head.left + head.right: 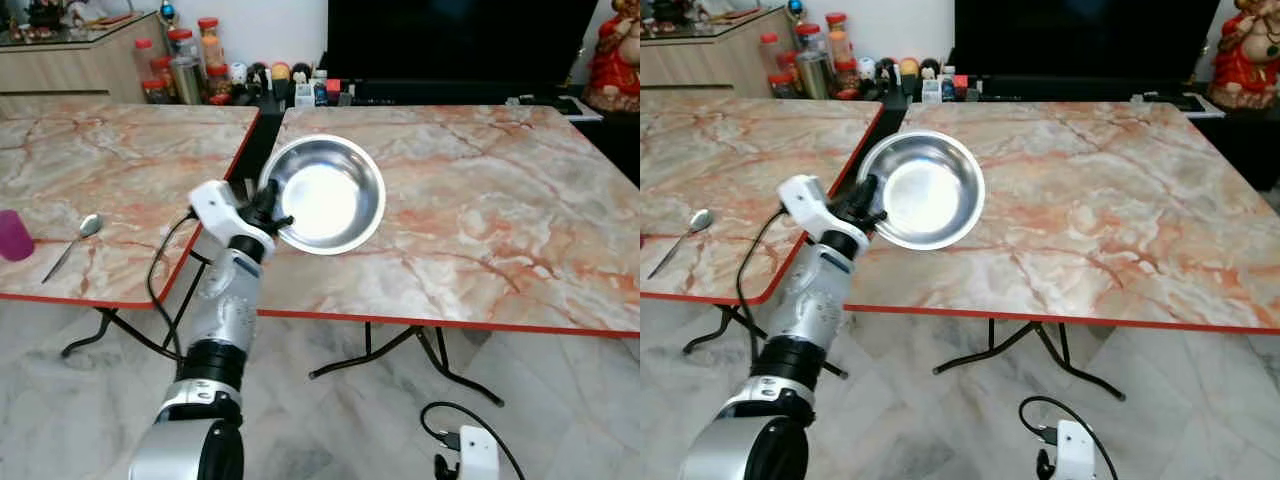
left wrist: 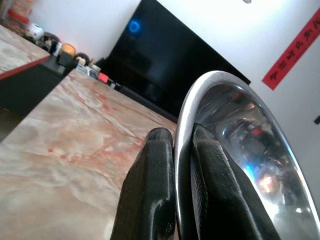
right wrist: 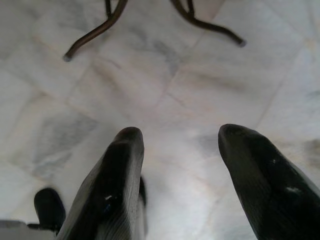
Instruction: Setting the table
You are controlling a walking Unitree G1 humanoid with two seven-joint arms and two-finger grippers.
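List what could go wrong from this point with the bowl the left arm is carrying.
1. The left tool pinches only the thin rim of the steel bowl, one finger inside and one outside, so the bowl may pivot or slip out.
2. The bowl hangs tilted near the gap between the two marble tables; lowered too early, it might catch an edge or fall through to the floor.

My two head eyes look forward and down from above the near edge of the marble table (image 1: 480, 200); both share its top, the second table (image 1: 110, 170) on the left and the far dark screen (image 1: 450, 40). My left wrist camera sits close behind the steel bowl (image 2: 240, 150), facing far across the table toward that screen. My right wrist camera hangs low, facing the floor (image 3: 165, 100).
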